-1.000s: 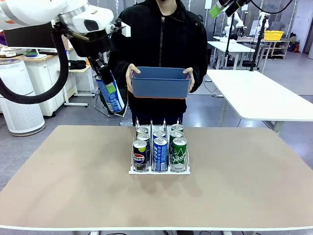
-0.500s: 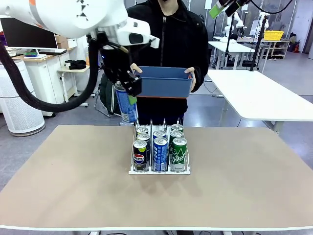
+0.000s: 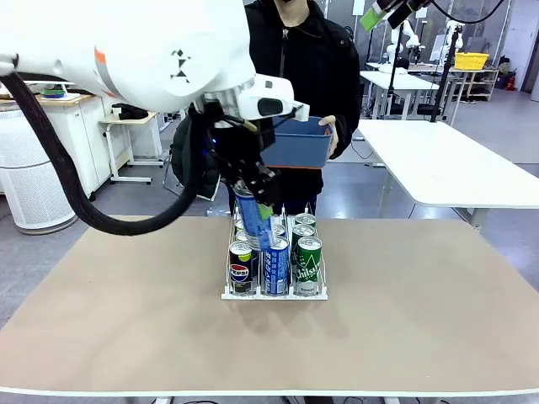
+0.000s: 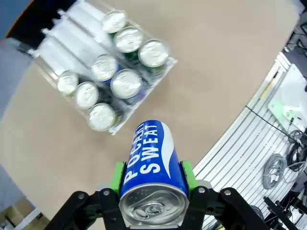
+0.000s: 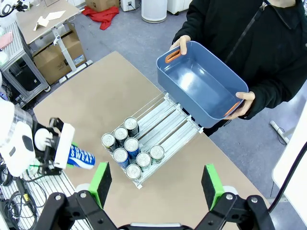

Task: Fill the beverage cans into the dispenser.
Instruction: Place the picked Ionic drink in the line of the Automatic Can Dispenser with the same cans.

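One blue can in left tool

Blue Pocari Sweat can tilted in air above dispenser, clamped between green pads; in left wrist view silver top faces camera. Dispenser: small white wire rack, three lanes, mid-table, seen from above in right wrist view. Eight cans upright at its front end, silver tops up: dark Pepsi can, blue can, green Chilsung can in front row
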